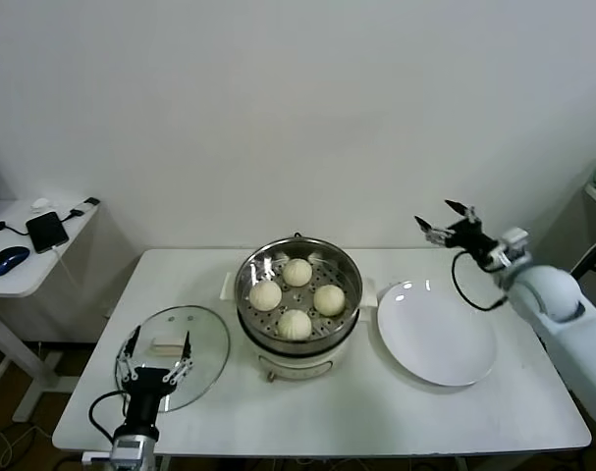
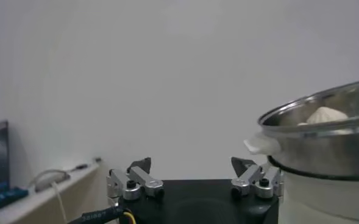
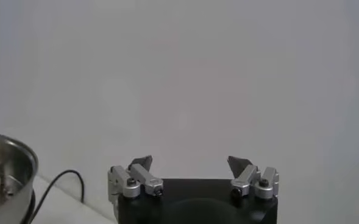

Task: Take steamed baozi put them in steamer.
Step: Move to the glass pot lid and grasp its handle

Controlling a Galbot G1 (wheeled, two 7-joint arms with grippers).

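This looks like a robotics lab or test room set up as a mock kitchen. A plain white rectangular table [image 1: 307, 417] stands against a bare white wall [image 1: 298, 108], with no cupboards or sink. At nine o'clock, a small white side desk [image 1: 23, 275] carries a black smartphone [image 1: 47, 232], a dark blue computer mouse [image 1: 7, 260] and trailing cables, which are office gear rather than cookware.
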